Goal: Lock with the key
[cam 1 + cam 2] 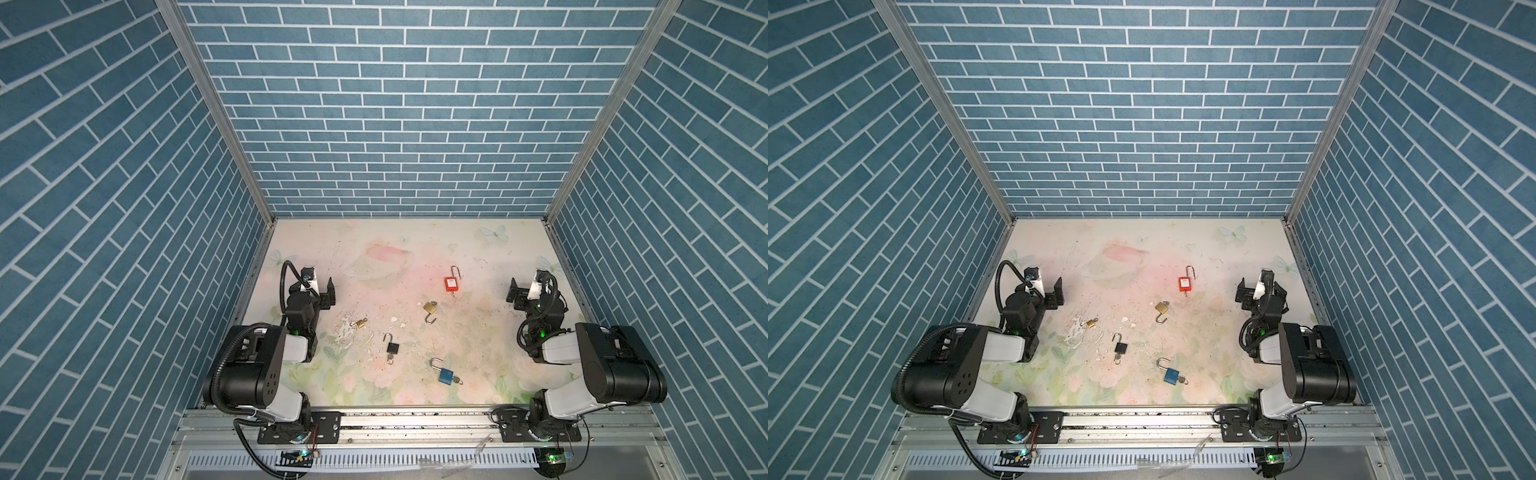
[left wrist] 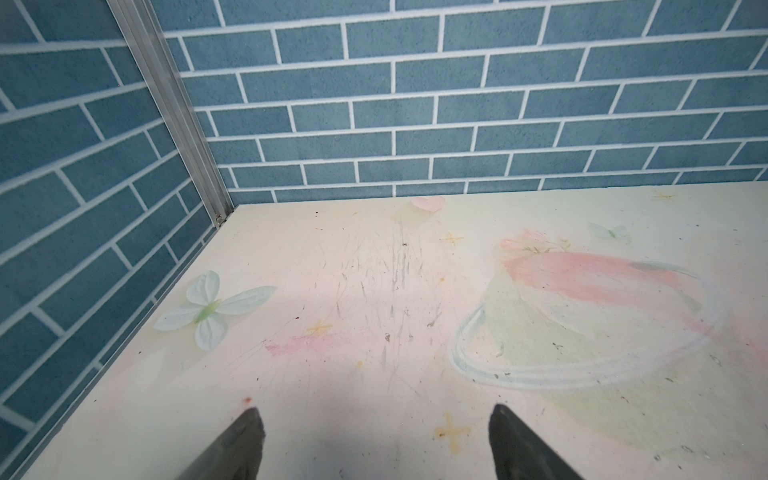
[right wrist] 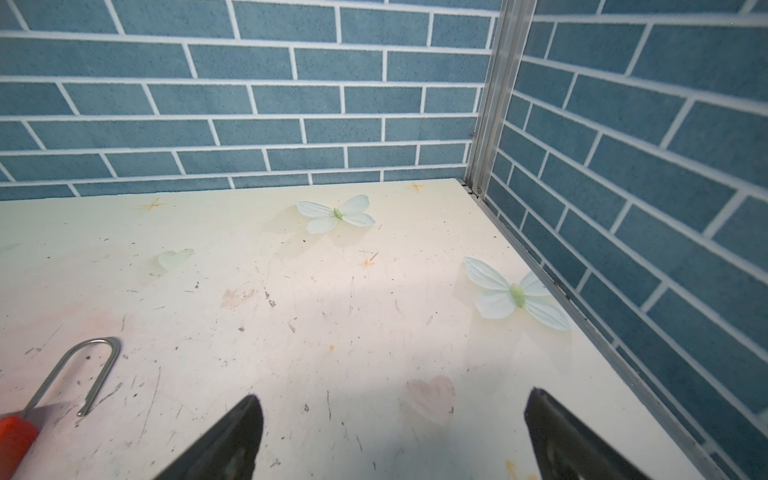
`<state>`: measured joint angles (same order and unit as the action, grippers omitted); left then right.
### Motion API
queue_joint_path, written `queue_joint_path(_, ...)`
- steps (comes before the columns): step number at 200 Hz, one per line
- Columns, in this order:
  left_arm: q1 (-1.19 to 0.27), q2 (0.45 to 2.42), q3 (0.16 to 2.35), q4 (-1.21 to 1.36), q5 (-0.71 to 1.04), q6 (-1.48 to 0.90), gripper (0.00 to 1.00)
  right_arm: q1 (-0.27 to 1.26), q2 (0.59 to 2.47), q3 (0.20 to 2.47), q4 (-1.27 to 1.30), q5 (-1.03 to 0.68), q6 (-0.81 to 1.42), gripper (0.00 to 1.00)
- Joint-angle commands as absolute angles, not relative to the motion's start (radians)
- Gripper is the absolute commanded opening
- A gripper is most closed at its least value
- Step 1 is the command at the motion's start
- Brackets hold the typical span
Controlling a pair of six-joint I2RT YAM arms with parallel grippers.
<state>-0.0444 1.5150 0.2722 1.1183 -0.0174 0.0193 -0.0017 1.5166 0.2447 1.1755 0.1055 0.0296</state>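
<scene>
Jaws wide apart, empty, on left gripper point(image 2: 374, 409) and right gripper point(image 3: 395, 395); orange padlock point(image 3: 12, 440) cropped at right wrist view edge.

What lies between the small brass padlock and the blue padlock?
The black padlock lies between the small brass padlock and the blue padlock, touching neither. Both top views show it.

Robot lab cell, blue brick-print walls point(image 1: 407, 124), aluminium frame point(image 1: 218, 112), floral tabletop point(image 1: 478, 257), left arm point(image 1: 249, 374), right arm point(image 1: 615, 370) on rail point(image 1: 415, 426)
</scene>
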Motion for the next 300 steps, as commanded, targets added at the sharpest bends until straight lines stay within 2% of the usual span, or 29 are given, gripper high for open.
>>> queue_joint_path(1, -0.046, 1.516, 0.277, 1.136, -0.021, 0.032, 0.86, -0.003, 1.523, 0.240, 1.204, 0.107, 0.045, 0.98)
queue_joint_path(74, -0.057, 1.507, 0.277, 1.141, -0.049, 0.027, 0.86, -0.004, 1.519, 0.236, 1.210, 0.103, 0.044, 0.98)
queue_joint_path(89, -0.079, 1.462, 0.320, 1.030, -0.126, 0.031, 0.86, -0.005, 1.492, 0.231, 1.207, 0.095, 0.037, 0.99)
queue_joint_path(120, -0.139, 1.371, 0.427, 0.814, -0.237, 0.054, 0.86, -0.002, 1.314, 0.274, 0.994, 0.066, 0.022, 0.99)
queue_joint_path(158, -0.136, 1.180, 0.618, 0.505, -0.235, 0.005, 0.86, -0.002, 1.088, 0.342, 0.848, -0.051, 0.072, 0.99)
queue_joint_path(186, -0.121, 1.122, 0.828, 0.291, -0.141, 0.001, 0.86, -0.003, 0.956, 0.446, 0.695, -0.069, 0.144, 0.99)
queue_joint_path(210, -0.120, 1.107, 0.965, 0.126, -0.203, -0.180, 0.86, -0.007, 0.875, 0.525, 0.579, 0.042, 0.292, 0.99)
queue_joint_path(222, -0.111, 1.096, 1.011, 0.028, -0.240, -0.285, 0.86, -0.028, 0.845, 0.559, 0.541, -0.023, 0.304, 0.99)
queue_joint_path(243, -0.069, 1.039, 0.989, 0.026, -0.129, -0.419, 0.86, -0.055, 0.804, 0.568, 0.541, -0.137, 0.371, 0.99)
queue_joint_path(268, -0.011, 0.930, 0.797, 0.282, 0.069, -0.592, 0.86, -0.077, 0.743, 0.492, 0.526, -0.039, 0.647, 0.99)
queue_joint_path(281, 0.036, 0.926, 0.777, 0.326, 0.184, -0.638, 0.86, -0.093, 0.717, 0.417, 0.642, -0.095, 0.644, 0.99)
queue_joint_path(300, 0.038, 0.965, 0.827, 0.238, 0.192, -0.607, 0.86, -0.098, 0.698, 0.344, 0.774, -0.126, 0.637, 0.99)
